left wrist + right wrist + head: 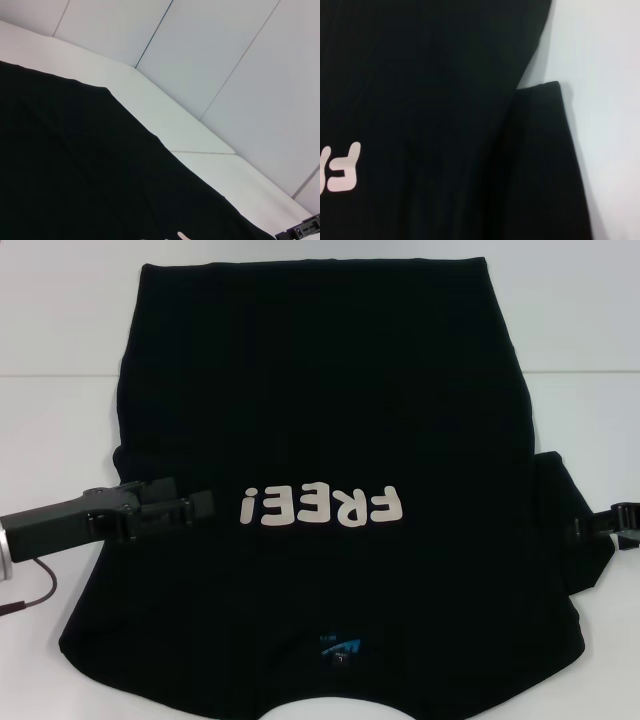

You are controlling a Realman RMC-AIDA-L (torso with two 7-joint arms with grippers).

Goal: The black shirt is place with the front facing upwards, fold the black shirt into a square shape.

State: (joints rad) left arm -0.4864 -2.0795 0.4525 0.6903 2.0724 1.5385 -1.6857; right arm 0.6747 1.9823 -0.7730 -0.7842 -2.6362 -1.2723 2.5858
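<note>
You had the black shirt (320, 420) spread flat on the white table (60, 330), front side up, with its collar at the table's near edge and its hem toward the far edge. The cream "FREE!" lettering (320, 506) read upside down from the head camera, and a small blue neck label (340, 648) showed just inside the collar. The shirt covered most of the middle of the table, with bare white surface along both side edges and beyond the hem.

Your left gripper (205, 504) reached in from the table's left edge and was held well above the shirt's left side, level with the lettering and just beside the exclamation mark. Its fingers (190, 508) were wide apart, an open claw, and I could not tell whether any cloth was caught between them. A thin dark cable (40, 590) looped on the table beneath that arm.

Your right gripper (605, 522) sat at the table's right edge, at the outer hem of the right sleeve (570, 530), which lay close along the side of the body. Only a small part of the claw showed there, so I could not tell whether it was wide or narrow.

The right wrist view showed the sleeve (540, 165) lying flat beside the shirt's body, with the table (605, 100) bare past it. The left wrist view looked across the shirt (75, 165) toward the far corner of the table (165, 115) and the pale wall panels (225, 60).
</note>
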